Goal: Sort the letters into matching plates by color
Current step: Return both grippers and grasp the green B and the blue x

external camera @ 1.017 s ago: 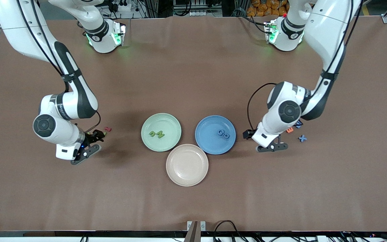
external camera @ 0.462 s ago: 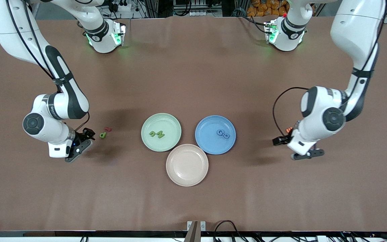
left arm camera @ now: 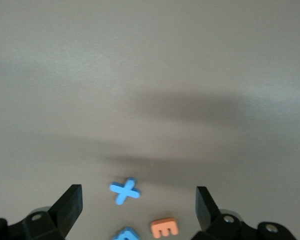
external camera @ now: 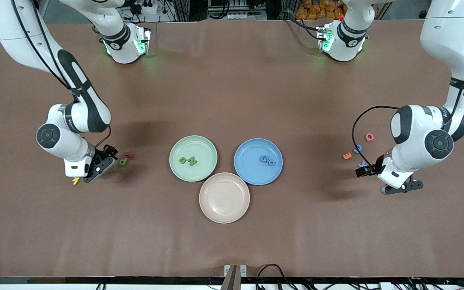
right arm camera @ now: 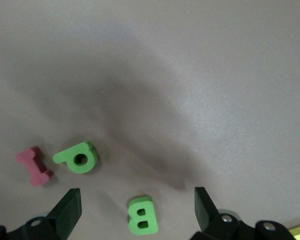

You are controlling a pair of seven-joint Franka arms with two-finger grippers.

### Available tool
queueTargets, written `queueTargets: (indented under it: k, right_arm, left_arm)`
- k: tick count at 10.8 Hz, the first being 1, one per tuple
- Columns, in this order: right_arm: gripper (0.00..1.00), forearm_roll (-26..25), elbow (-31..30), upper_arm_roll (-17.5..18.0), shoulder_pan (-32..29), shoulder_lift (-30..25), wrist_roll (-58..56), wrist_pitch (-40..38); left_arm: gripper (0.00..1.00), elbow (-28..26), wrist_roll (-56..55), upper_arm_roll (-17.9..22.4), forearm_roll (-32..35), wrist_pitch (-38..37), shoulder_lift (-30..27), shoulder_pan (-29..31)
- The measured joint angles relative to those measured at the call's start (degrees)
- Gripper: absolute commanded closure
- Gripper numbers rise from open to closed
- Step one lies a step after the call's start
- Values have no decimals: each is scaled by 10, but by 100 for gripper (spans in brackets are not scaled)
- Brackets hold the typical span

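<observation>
three plates sit together near the middle of the table point(external camera: 232, 80). the pale green plate point(external camera: 175, 151) lies toward my right arm's end and holds two green letters point(external camera: 187, 160), side by side, flat on its floor. the blue plate point(external camera: 248, 151) lies toward my left arm's end and holds two blue letters point(external camera: 267, 160), touching or nearly so. the beige plate point(external camera: 224, 197) sits nearer the front camera than both, between them, its rim touching or just short of each; nothing is in it. my right gripper point(external camera: 97, 168) hangs low over the table at my right arm's end, fingers point(right arm camera: 65, 212) spread wide, nothing between them. in its wrist view a green b point(right arm camera: 141, 215) lies between the spread fingers, a green p point(right arm camera: 77, 157) near it, and a pink i point(right arm camera: 35, 166) just beside the p; a yellow letter point(external camera: 75, 180) lies by the gripper. my left gripper point(external camera: 401, 187) hangs low over the table at my left arm's end, fingers point(left arm camera: 67, 207) likewise spread wide and holding nothing. near it lie a blue x point(left arm camera: 124, 190), a second blue letter point(external camera: 357, 149), an orange e point(left arm camera: 164, 228) and a red letter point(external camera: 369, 137), all loose on the table, well apart from the plates.
</observation>
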Motion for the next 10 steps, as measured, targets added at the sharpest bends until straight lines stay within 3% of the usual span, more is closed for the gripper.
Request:
queueTargets:
  k: [7, 10]
  right_arm:
    - [0, -28, -46, 1, -10, -15, -1, 32]
    - [0, -29, -49, 1, -12, -15, -2, 42]
  left_arm:
    - [0, -43, -15, 4, 29, 4, 1, 11]
    - [0, -80, -81, 6, 29, 70, 6, 11]
